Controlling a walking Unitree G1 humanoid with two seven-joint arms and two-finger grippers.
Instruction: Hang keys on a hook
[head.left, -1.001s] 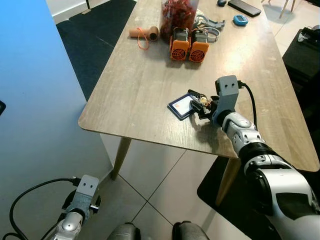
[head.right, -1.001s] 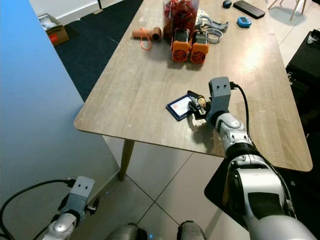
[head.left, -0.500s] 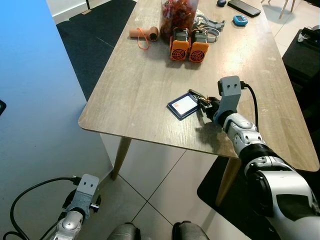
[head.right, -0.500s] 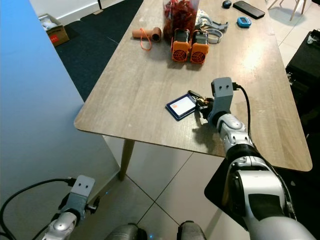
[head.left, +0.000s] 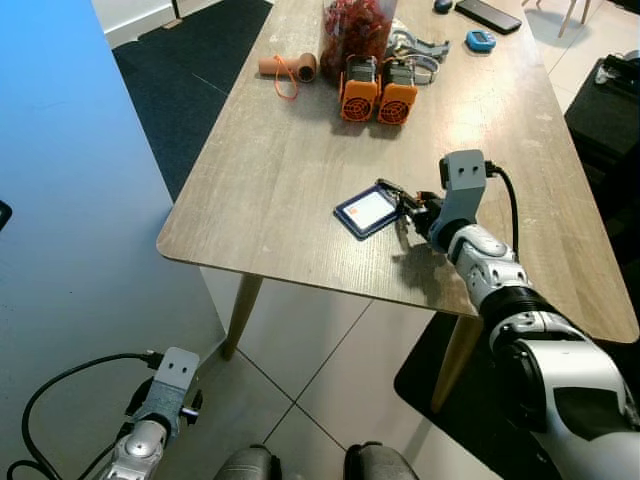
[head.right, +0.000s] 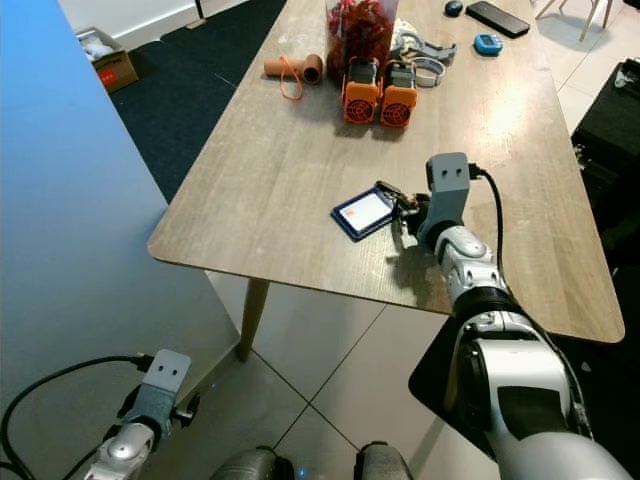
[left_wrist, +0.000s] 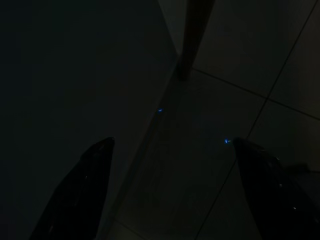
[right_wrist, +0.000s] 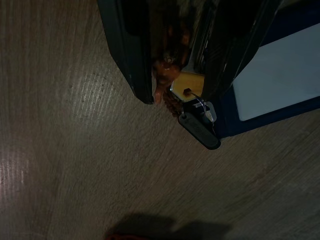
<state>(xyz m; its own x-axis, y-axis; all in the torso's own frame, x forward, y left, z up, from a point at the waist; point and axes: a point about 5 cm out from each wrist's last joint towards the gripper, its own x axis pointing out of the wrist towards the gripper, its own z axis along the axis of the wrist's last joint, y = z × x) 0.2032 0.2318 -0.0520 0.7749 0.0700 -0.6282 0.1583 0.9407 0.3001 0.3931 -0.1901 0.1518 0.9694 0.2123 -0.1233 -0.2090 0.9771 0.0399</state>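
- Wood-grain bench (head.left: 300, 170): the keys (right_wrist: 192, 112) lie near its front edge, on the robot's right, joined to a dark blue card holder (head.left: 367, 211) with a pale window.
- Risk 1: the bunch is a loose cluster, with a black fob, a yellow tag and an orange-brown piece. If the fingers catch only one dangling part, the rest may swing or slip out on lifting.
- Risk 2: the card holder is attached and lies flat on the wood. On lifting, its weight could tilt the bunch in the grip, or it could drag along the bench.
- Risk 3: no hook can be made out in these views, so the keys must be carried some way; a shallow grip is likely to fail in transit.
- Right pincer (right_wrist: 177, 87): low over the bench, fingers narrowly apart and straddling the key bunch. The keys sit between the fingers and look to be in contact with them. Judged as gripping the bunch; the bunch appears not yet lifted clear of the wood.
- Left pincer (left_wrist: 172, 180): hangs idle high above the tiled floor, fingers spread wide, nothing between them.
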